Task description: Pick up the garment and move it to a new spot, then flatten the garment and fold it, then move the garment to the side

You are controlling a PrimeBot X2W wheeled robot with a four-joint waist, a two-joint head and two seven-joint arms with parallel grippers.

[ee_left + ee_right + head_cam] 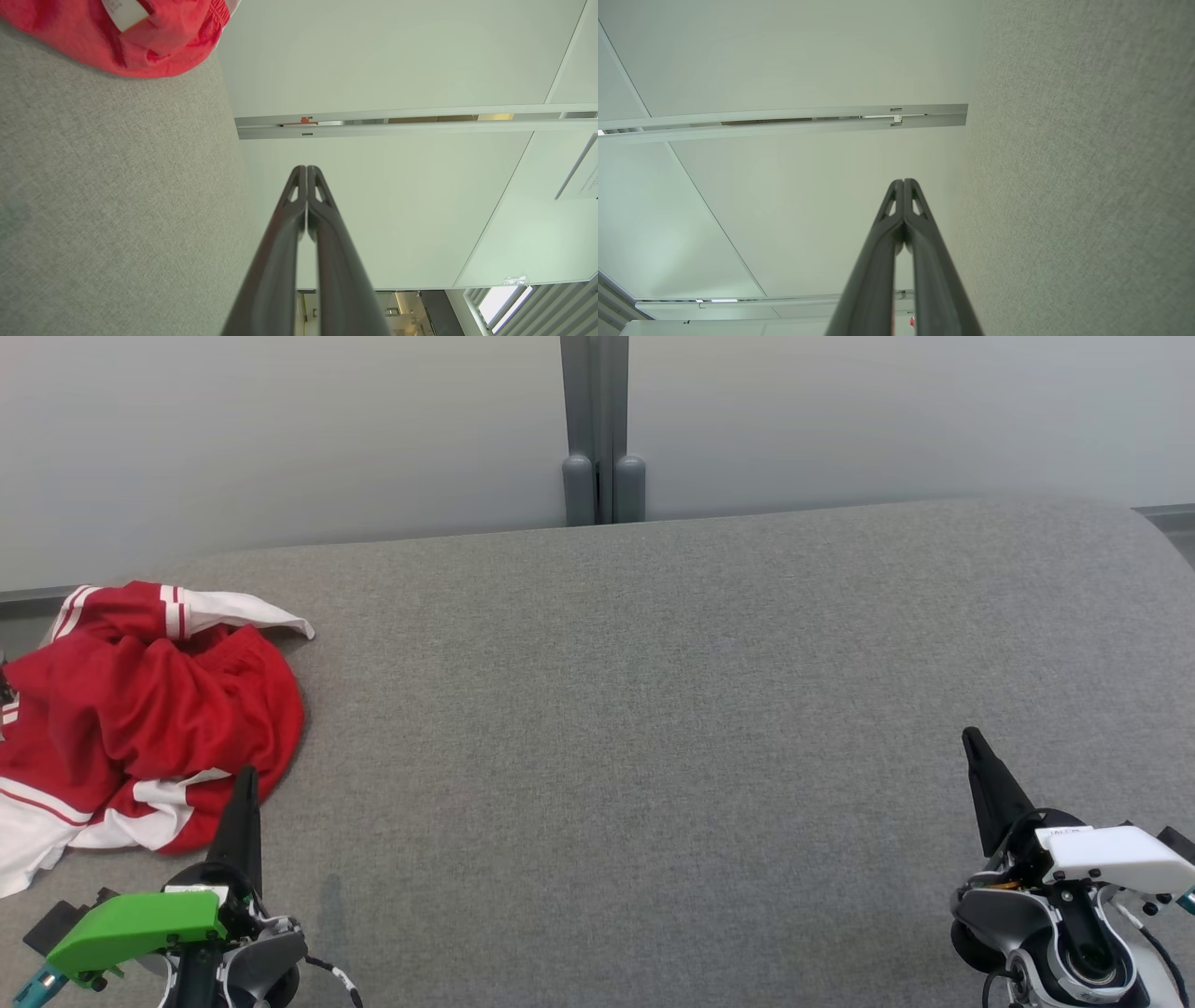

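The garment (140, 719) is a crumpled red piece with white stripes and white panels, bunched at the far left of the grey fabric-covered table (653, 709). Its red edge with a white label shows in the left wrist view (154, 42). My left gripper (246, 775) is shut and empty, its tip just at the garment's near right edge. Far from the garment, my right gripper (971, 735) hovers shut and empty at the lower right. Both pairs of fingers are pressed together in the wrist views (306, 169) (904, 182).
A pale wall with a grey vertical post (602, 429) stands behind the table's far edge. The table's rounded corners fall away at the back left and back right. Wide grey surface stretches between the two grippers.
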